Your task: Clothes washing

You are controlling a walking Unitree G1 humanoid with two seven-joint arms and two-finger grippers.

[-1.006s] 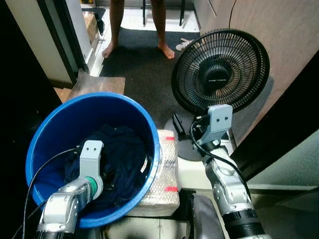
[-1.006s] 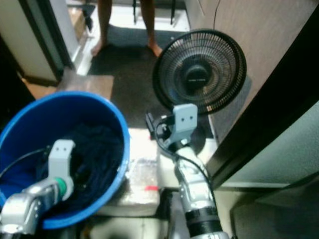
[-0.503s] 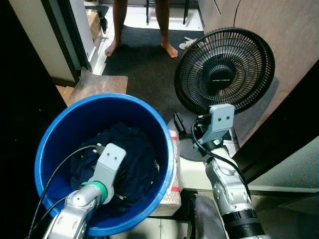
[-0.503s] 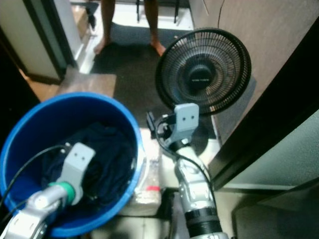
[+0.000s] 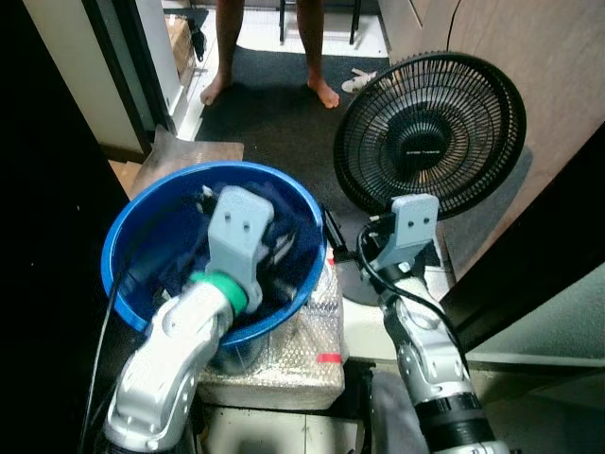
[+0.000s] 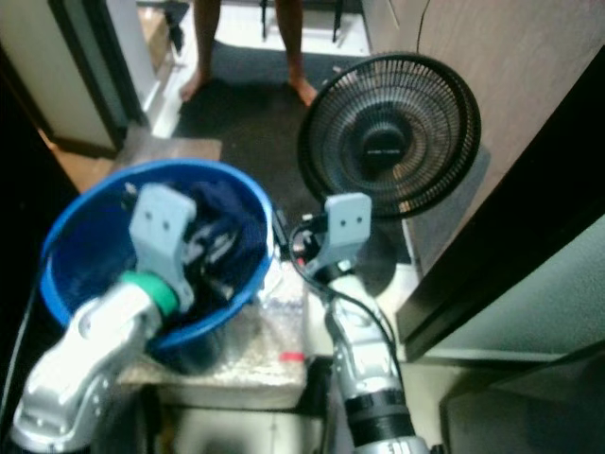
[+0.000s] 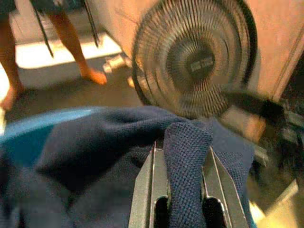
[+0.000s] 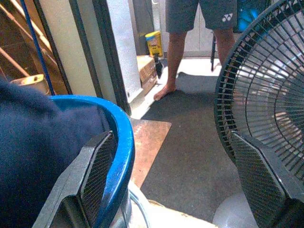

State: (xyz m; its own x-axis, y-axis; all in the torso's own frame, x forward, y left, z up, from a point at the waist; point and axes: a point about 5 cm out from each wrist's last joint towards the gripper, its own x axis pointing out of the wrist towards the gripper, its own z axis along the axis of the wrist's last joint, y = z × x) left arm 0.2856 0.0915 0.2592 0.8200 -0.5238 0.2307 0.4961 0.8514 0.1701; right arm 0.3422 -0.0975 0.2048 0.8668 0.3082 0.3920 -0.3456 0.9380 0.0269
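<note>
A dark floor mat [image 5: 274,123] runs from a doorway toward the robot, with a person's bare feet [image 5: 323,93] standing at its far end, the body cut off above the knees. A black fan [image 5: 430,135] stands on the right against a brown wall. A blue tub [image 5: 146,251] sits tilted on a bubble-wrapped block [image 5: 302,355], holding dark navy clothes [image 7: 95,152]. The left end effector [image 7: 183,190] is over the tub, its fingers [image 7: 145,190] clamped on a fold of the navy cloth. The right end effector [image 8: 185,180] hangs between tub rim and fan, its fingers [image 8: 97,166] spread apart and holding nothing. The tub's inside is largely hidden behind the left arm, and the left wrist view is blurred around the fan.
</note>
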